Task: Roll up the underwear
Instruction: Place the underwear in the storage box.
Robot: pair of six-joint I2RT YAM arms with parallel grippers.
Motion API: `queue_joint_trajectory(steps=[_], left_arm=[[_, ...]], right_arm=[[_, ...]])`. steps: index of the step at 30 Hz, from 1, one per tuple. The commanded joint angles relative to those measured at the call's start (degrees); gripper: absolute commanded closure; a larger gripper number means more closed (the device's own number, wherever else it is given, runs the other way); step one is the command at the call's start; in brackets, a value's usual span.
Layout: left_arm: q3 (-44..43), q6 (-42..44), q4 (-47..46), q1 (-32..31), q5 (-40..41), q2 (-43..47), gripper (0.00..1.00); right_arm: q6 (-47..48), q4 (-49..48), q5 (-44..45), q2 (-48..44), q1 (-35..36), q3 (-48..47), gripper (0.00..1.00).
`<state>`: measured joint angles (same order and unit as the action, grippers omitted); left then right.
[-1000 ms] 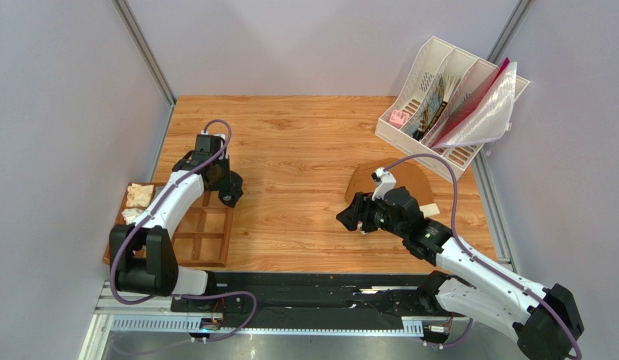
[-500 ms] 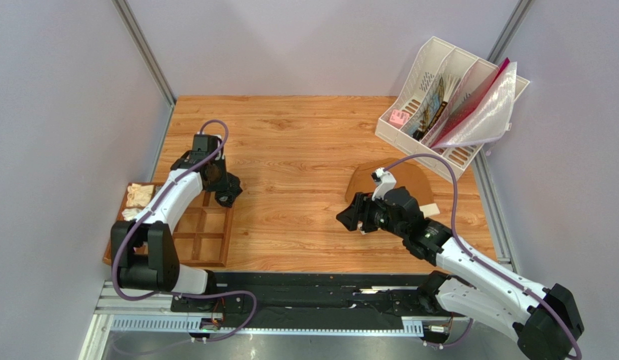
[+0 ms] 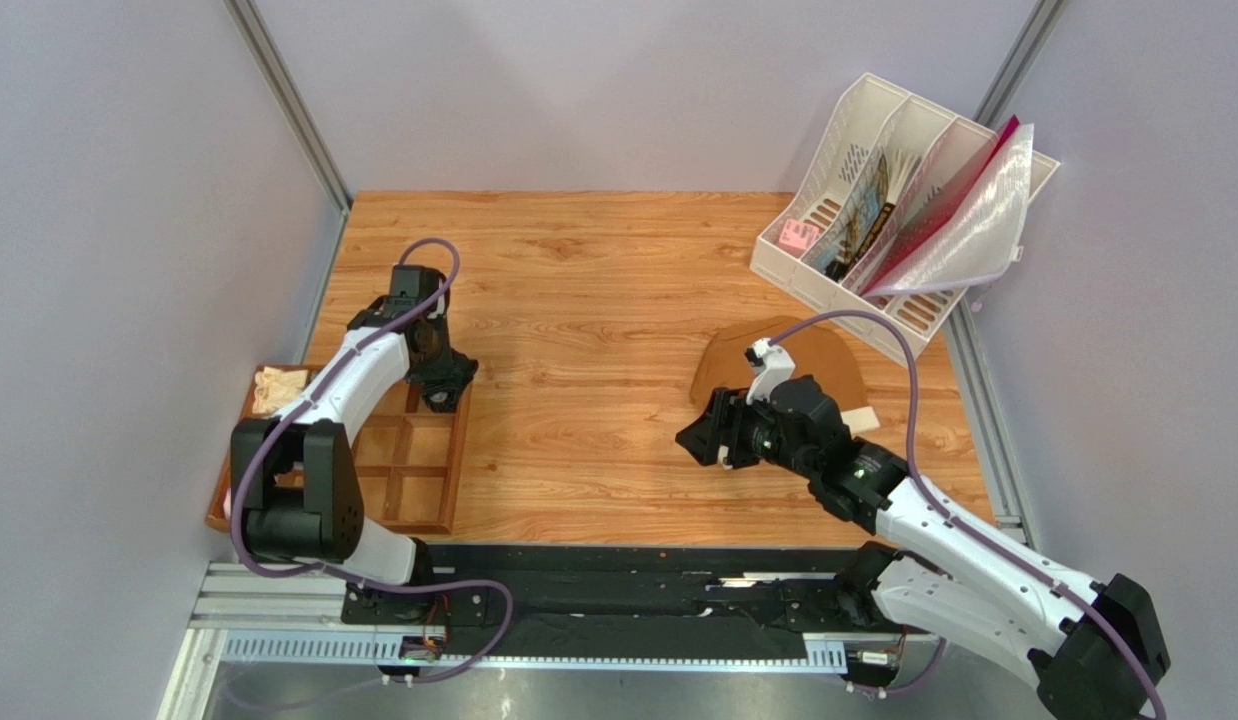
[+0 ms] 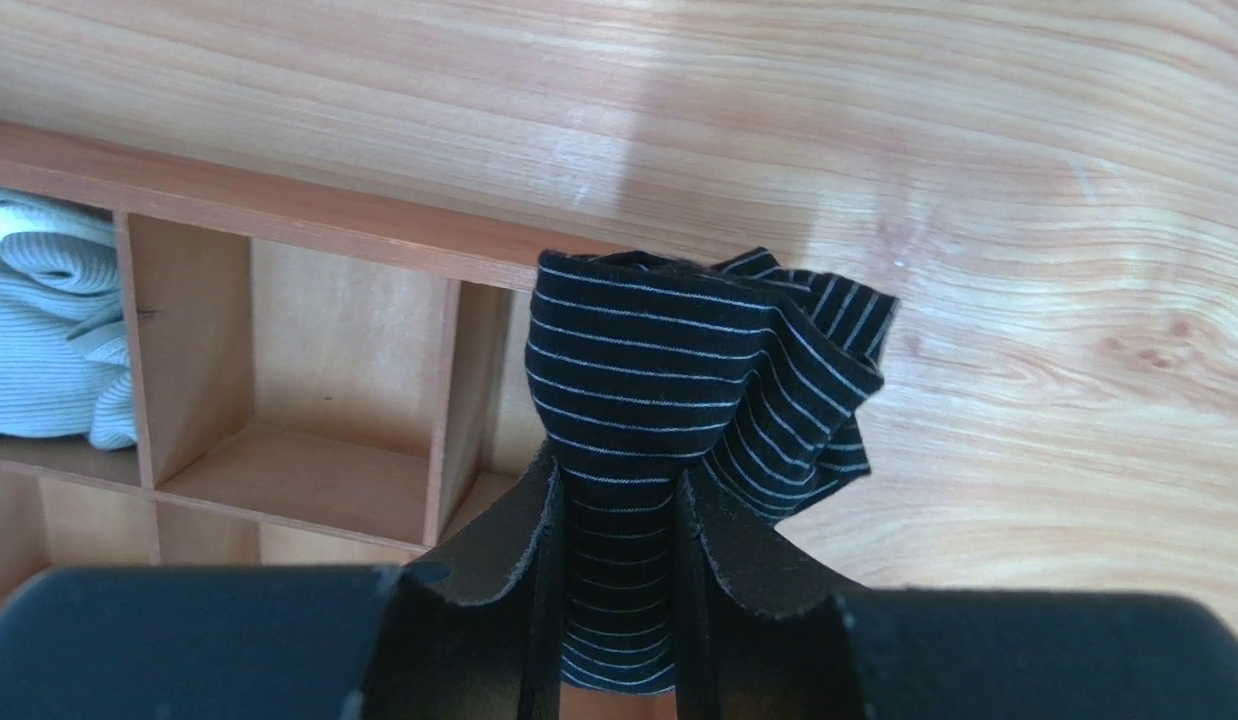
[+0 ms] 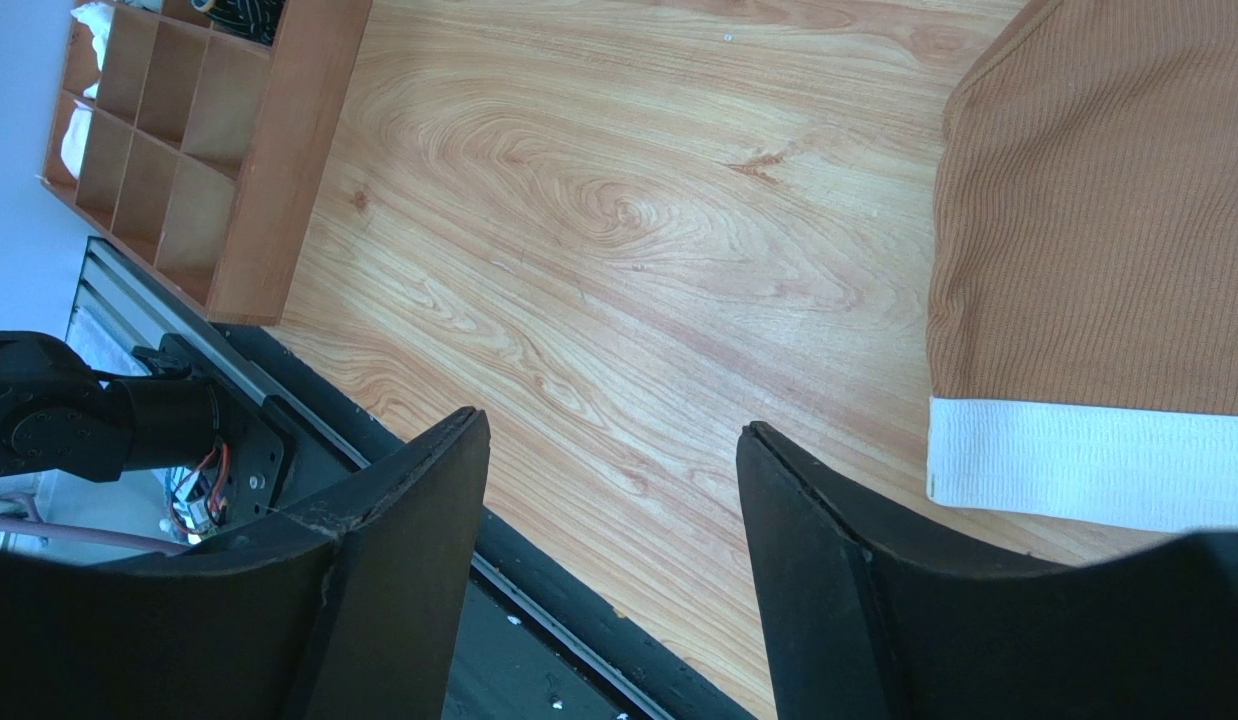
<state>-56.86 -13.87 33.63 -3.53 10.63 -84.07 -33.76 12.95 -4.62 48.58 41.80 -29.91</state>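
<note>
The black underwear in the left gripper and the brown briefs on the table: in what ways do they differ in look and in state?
The black underwear has thin pale stripes; the brown briefs are plain ribbed brown with a white waistband. The black underwear is bunched up and pinched in the left gripper; the brown briefs lie flat on the table. Both are soft fabric.

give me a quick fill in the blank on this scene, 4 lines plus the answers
1. The left gripper is shut on the bunched ____ pin-striped underwear.
2. The right gripper has its fingers ____ and holds nothing.
3. The briefs lying flat on the table are ____ with a pale waistband.
4. The wooden tray sits on the robot's ____ side.

Answers: black; open; brown; left
</note>
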Motion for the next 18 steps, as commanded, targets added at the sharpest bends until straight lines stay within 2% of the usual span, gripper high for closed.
queue_joint_trajectory(steps=[1,14,18], left_arm=[[-0.8,0.4,2.1,1.4,4.2,-2.8,0.85],[-1.4,0.5,1.1,1.4,3.4,-9.1,0.85],[-2.4,0.8,2.7,1.3,6.1,-10.7,0.85]], right_arm=[[0.9,-0.6,-0.1,-1.4,-0.2,0.0,0.34],[0.9,-0.3,0.4,-1.5,-0.2,-0.1,0.34],[0.8,-0.1,0.7,-1.7,-0.2,0.0,0.34]])
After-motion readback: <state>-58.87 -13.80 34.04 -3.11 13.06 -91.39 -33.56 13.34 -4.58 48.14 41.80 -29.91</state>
